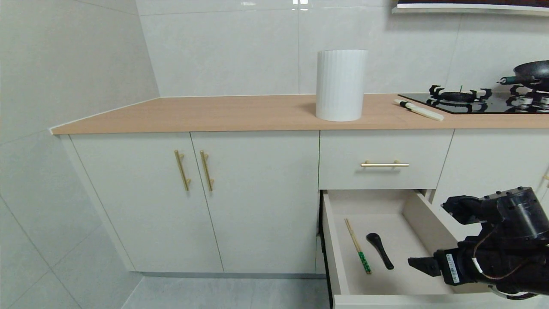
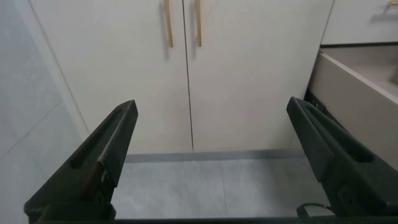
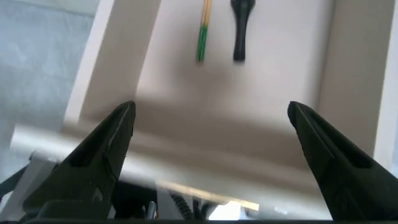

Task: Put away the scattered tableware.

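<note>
The robot's right gripper [image 1: 426, 234] hangs over the near right corner of an open drawer [image 1: 332, 240], its two dark fingers spread wide and holding nothing. On the pale drawer [image 3: 261, 93] floor, off to the gripper's left and a little beyond its fingertips, lie a pair of chopsticks [image 1: 358, 246] with green tips and a black spoon [image 1: 379, 250]. They rest side by side without touching, and the spoon is the nearer of the two to the gripper. From the right wrist camera, the right gripper [image 3: 210, 111] frames the drawer's front edge, with the chopsticks [image 3: 203, 28] and the spoon [image 3: 239, 28] farther into the drawer past the fingertips. Well above the gripper, over a closed drawer [image 1: 384, 164] with a gold handle, runs a wooden countertop [image 1: 214, 113]. A pale utensil with a dark tip [image 1: 419, 110] lies flat on it, just beside a gas hob [image 1: 467, 103] that carries a dark pan [image 1: 534, 71]. A ribbed white container [image 1: 341, 85] stands upright on the countertop, above and to the left of the gripper. The left gripper [image 2: 210, 106] is likewise opened wide and empty. Ahead of it are a pair of cabinet doors [image 2: 249, 68] with gold handles and the grey floor [image 2: 211, 186] below them, and the open drawer's side [image 2: 354, 81] is off to its right.
</note>
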Motion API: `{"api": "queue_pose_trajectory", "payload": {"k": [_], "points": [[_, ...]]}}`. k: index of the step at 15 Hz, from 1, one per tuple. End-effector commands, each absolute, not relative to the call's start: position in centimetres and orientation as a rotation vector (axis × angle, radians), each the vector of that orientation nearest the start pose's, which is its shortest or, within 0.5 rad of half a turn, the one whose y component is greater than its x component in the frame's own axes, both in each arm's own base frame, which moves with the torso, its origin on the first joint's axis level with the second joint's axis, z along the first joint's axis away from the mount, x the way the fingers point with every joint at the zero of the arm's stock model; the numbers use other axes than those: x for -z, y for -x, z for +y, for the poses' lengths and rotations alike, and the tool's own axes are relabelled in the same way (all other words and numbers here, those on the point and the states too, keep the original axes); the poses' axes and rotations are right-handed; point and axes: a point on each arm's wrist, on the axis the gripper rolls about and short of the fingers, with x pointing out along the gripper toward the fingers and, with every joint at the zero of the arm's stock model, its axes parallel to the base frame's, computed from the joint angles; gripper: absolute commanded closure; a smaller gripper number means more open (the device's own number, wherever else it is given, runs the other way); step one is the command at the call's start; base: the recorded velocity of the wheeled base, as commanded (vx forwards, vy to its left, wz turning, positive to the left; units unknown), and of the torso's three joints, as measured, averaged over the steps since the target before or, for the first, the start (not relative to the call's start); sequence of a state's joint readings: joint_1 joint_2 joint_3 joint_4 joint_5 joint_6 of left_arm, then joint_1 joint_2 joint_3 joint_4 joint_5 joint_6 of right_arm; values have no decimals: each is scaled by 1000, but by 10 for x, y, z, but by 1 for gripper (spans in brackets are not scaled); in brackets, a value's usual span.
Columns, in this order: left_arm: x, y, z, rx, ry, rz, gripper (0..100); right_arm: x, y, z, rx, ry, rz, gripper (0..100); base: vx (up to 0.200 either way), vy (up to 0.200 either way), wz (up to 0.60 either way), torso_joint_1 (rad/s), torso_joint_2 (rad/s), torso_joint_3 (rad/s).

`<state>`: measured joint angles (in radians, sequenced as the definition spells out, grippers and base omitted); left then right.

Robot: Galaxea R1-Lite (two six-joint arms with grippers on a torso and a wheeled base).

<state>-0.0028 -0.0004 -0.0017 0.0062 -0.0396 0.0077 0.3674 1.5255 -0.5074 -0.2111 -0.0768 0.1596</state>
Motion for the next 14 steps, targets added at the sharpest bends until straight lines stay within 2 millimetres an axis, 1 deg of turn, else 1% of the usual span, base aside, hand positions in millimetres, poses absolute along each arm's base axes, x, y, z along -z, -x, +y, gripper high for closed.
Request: {"api": "queue_pose_trajectory", "payload": {"k": [1,6,10,11,14], "points": [[-75,23,-1,43,-8,4,0,-114,-195,79,-232,46,839,0,0,0,0,0,0,0],[-75,23,-1,43,-8,4,0,-101,-176,80,-336,189,1020,0,0,0,0,0,0,0],[-75,23,-1,43,-8,4,0,-93,-159,86,-411,305,1156,0,0,0,0,0,0,0],[-75,23,-1,43,-8,4,0,-92,-159,87,-417,311,1164,0,0,0,0,0,0,0],[-75,23,-1,43,-8,4,0,-80,-165,90,-404,325,1221,0,0,0,0,0,0,0]]}}
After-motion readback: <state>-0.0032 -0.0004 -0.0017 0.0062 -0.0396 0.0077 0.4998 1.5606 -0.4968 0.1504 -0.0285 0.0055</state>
